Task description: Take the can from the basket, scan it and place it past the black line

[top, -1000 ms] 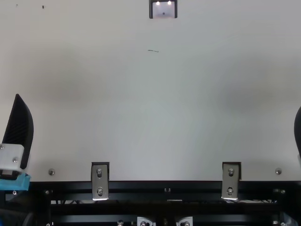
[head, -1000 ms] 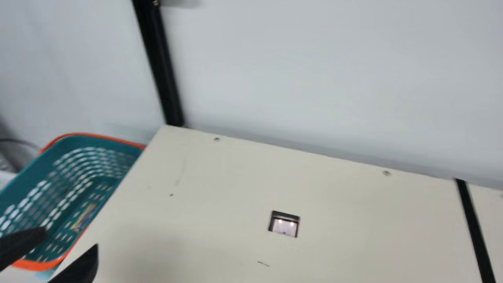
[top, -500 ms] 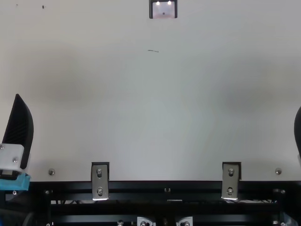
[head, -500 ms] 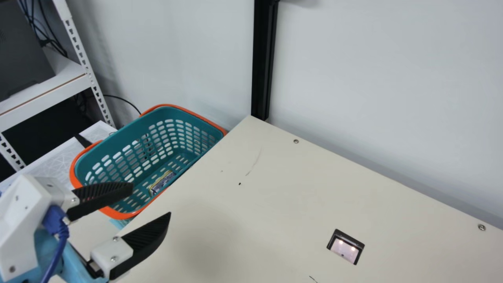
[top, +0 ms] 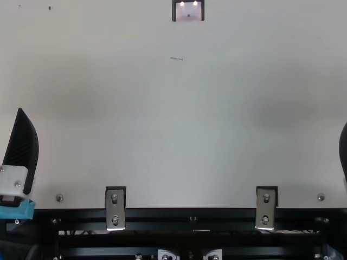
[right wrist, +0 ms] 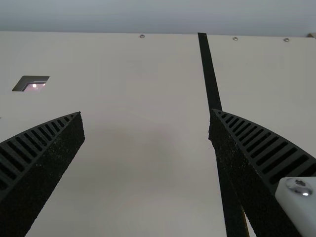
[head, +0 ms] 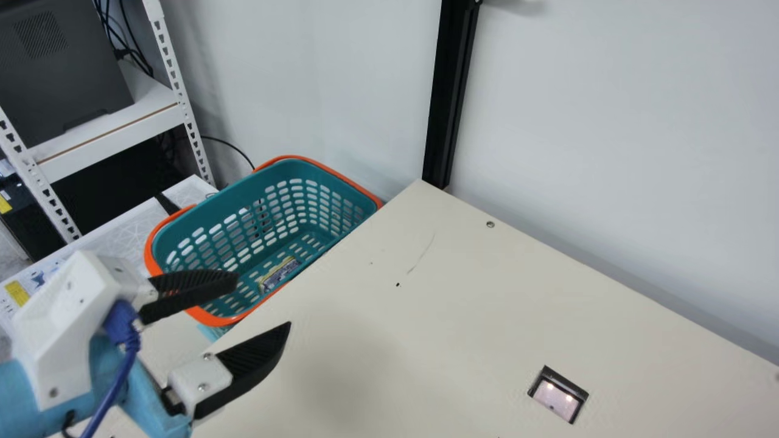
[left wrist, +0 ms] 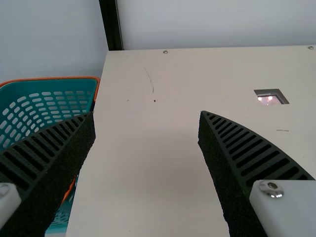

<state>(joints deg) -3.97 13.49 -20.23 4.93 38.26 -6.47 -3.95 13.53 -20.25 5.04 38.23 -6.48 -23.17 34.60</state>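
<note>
The teal basket (head: 188,228) with an orange rim stands beyond the table's left edge in the main view. On its floor lies a small dark-and-yellow item (head: 281,273); I cannot tell whether it is a can. My left gripper (head: 263,302) is open and empty, nearer than the basket and by the table edge; in the left wrist view the left gripper (left wrist: 146,114) has bare table between its fingers. One finger of my right gripper (top: 344,151) shows at the top view's right edge. In the right wrist view the right gripper (right wrist: 146,112) is open and empty, one finger overlapping the black line (right wrist: 211,74).
The scanner window (head: 558,394) is set into the cream table (head: 462,316), its lights on. A black post (head: 450,91) rises at the table's far left corner, before a pale wall. A white shelf rack (head: 109,131) stands behind the basket, to the left.
The neck camera has turned toward the left, bringing the basket, rack and left gripper farther into the main view. Both grippers hold still in the top view.
</note>
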